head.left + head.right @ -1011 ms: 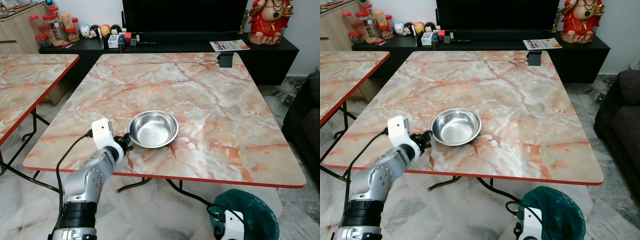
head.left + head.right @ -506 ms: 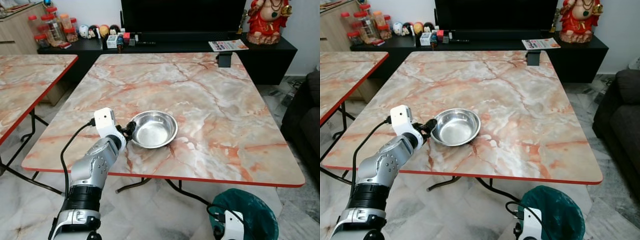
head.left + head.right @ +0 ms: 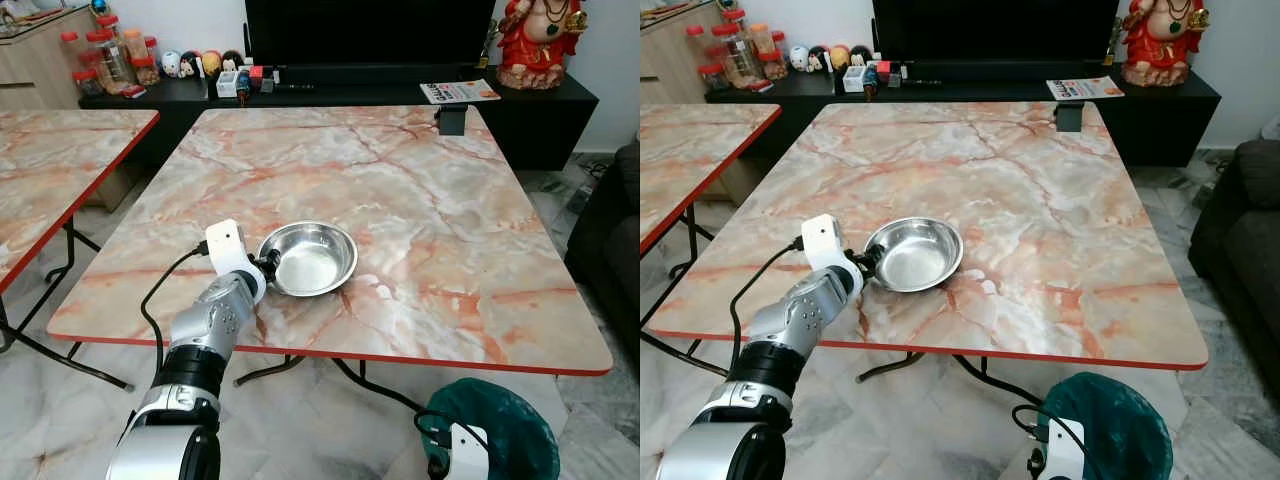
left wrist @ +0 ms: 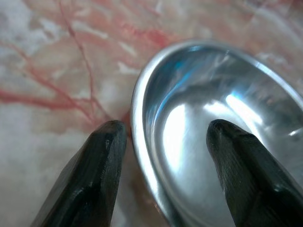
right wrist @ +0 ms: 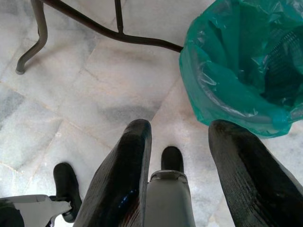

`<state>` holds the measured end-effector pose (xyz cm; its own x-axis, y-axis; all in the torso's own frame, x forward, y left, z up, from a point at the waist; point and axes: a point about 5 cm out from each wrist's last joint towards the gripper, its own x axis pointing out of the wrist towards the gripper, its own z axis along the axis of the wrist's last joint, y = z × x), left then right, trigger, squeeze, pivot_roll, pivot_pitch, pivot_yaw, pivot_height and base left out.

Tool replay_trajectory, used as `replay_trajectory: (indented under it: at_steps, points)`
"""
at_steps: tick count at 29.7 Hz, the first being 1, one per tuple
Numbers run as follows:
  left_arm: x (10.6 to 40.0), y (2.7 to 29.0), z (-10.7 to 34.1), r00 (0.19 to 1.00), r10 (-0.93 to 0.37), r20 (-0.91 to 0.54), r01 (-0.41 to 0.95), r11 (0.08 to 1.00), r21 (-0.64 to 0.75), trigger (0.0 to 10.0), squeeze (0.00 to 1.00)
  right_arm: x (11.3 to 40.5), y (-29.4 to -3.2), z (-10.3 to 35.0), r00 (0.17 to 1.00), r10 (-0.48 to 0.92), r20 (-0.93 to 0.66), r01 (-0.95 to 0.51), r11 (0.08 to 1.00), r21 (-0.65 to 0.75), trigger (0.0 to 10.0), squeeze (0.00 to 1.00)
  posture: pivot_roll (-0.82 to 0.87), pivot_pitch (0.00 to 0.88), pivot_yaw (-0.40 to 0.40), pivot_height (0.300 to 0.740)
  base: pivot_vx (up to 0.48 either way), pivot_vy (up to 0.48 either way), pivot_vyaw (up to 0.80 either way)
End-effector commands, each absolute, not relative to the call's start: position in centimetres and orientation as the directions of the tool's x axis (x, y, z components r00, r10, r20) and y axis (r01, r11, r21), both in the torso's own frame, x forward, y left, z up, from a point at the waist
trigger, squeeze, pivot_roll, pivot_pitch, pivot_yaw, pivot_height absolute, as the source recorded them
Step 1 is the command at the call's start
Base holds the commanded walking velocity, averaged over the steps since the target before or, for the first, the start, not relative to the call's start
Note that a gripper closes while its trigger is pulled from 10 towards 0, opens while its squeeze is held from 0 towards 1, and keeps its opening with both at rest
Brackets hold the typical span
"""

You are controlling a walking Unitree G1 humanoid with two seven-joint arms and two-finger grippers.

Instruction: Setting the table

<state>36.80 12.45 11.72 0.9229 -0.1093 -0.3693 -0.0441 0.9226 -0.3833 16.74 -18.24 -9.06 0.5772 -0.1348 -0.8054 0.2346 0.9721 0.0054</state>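
Bowl: steel bowl (image 3: 308, 258) sits empty on the marble tabletop (image 3: 420, 190), towards its near left edge.
Left gripper (image 4: 163, 137): fingers apart, straddling the bowl's rim, one inside, one outside.
Advice: I'd close squarely on the rim before lifting, since polished steel looks slippery.
Right gripper (image 5: 177, 137): idle low, fingers apart, above the floor beside a green-lined bin (image 5: 246, 61).

The magazine (image 3: 458, 91) on the black cabinet bears print too small to read.
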Motion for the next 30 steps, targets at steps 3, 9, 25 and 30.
replay_trajectory:
  at_steps: [3,9,25,30]
  points:
    - [37.1,12.4,11.8,0.924,-0.084,-0.373,-0.061,0.93,-0.362,10.0,0.0,16.5,-18.2,-9.1,0.576,-0.141,-0.805,0.247,0.969,0.006,10.0,0.0,0.02,0.0,0.067,0.74,0.0,0.0,0.0]
    - [37.0,11.6,11.3,0.911,-0.086,-0.403,-0.065,0.936,-0.347,10.0,0.0,16.5,-18.2,-9.1,0.575,-0.142,-0.806,0.247,0.969,0.006,10.0,0.0,0.03,0.0,0.068,0.74,0.0,0.0,0.0]
    - [36.5,10.8,10.7,0.886,-0.152,-0.438,-0.027,0.926,-0.376,0.0,0.0,16.7,-18.1,-9.1,0.576,-0.135,-0.806,0.242,0.97,0.011,10.0,0.0,0.03,0.0,0.068,0.74,0.0,0.0,0.0]
    - [36.3,10.8,10.5,0.883,-0.147,-0.446,-0.036,0.926,-0.376,0.0,0.0,16.7,-18.0,-9.1,0.578,-0.133,-0.805,0.24,0.971,0.012,10.0,0.0,0.03,0.0,0.067,0.74,0.0,0.0,0.0]
